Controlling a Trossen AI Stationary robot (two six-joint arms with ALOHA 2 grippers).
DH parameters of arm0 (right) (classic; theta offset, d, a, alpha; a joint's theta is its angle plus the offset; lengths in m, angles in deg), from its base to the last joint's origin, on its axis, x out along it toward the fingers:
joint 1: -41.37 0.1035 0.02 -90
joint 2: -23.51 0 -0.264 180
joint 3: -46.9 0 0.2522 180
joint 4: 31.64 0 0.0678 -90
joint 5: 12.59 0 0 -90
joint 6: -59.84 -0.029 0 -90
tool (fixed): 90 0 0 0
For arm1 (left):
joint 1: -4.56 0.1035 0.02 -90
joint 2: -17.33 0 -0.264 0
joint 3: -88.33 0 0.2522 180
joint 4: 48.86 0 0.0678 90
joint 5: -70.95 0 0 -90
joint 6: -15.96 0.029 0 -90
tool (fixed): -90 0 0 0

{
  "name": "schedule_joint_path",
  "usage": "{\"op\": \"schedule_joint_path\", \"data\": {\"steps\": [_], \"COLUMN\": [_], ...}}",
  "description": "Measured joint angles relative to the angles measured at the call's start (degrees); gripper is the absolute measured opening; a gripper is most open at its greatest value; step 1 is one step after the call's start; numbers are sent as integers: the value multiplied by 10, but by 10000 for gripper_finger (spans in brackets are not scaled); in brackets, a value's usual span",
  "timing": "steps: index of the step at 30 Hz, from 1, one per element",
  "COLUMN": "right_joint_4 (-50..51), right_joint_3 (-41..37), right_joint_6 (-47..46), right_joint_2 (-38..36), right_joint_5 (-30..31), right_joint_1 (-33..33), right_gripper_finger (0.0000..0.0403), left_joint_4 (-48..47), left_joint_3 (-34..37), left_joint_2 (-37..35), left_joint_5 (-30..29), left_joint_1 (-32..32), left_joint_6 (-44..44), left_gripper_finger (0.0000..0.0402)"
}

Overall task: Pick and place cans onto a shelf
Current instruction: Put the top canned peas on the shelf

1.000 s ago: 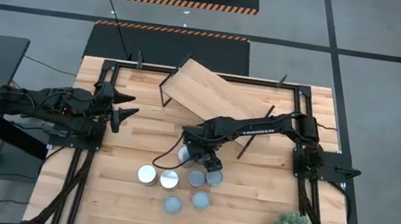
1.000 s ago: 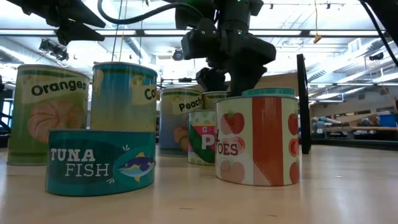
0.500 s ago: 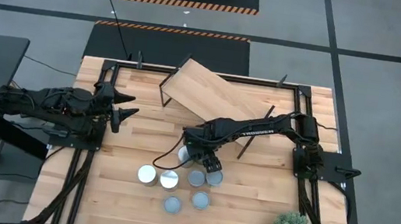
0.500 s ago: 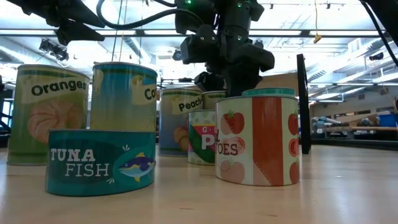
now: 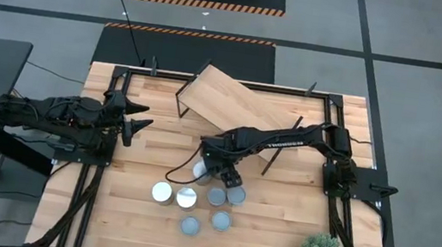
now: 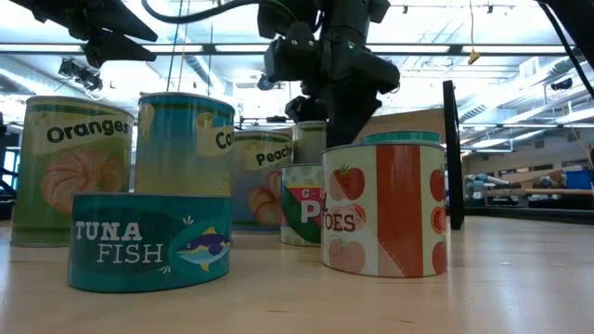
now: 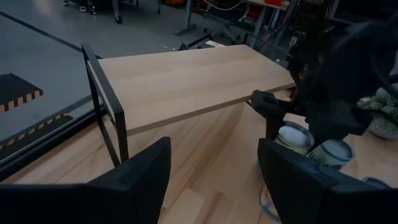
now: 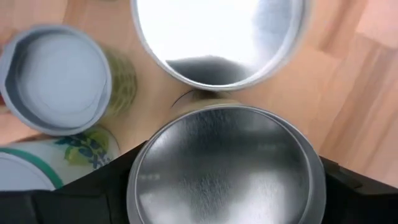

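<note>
Eight upright cans [image 5: 193, 198] cluster at the table's middle, silvery and blue-grey tops up; labels in the low view read Oranges [image 6: 76, 167], Tuna Fish [image 6: 148, 239] and tomatoes [image 6: 384, 209]. One silvery-topped can [image 8: 225, 165] sits between dark fingers. Beyond them stands the shelf [image 5: 236, 108], a pale wooden board set askew on thin dark legs.

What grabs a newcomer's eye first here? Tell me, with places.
The right gripper closed round a silver-topped can, raised above the cluster of cans at the table's middle. Behind it the shelf, a bare board set askew along the far edge. In the low view, the labels: tuna fish can and tomatoes can in front.
</note>
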Motion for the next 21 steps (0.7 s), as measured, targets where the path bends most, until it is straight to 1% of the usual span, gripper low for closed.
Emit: {"op": "schedule_joint_path", "data": {"steps": [12,15,21], "right_joint_4": [34,53,110], "right_joint_3": [60,87,164], "right_joint_6": [0,1,-2], "right_joint_2": [-1,-1,-1], "right_joint_5": [1,1,1], "right_joint_1": [-15,-14,-15], "right_gripper_finger": [318,318,318], "left_joint_4": [0,0,6], "left_joint_3": [0,0,0], "left_joint_2": [0,0,0], "left_joint_5": [0,0,-3], "left_joint_1": [0,0,0], "left_joint_6": [0,-1,-1], "left_gripper_finger": [247,247,247]}}
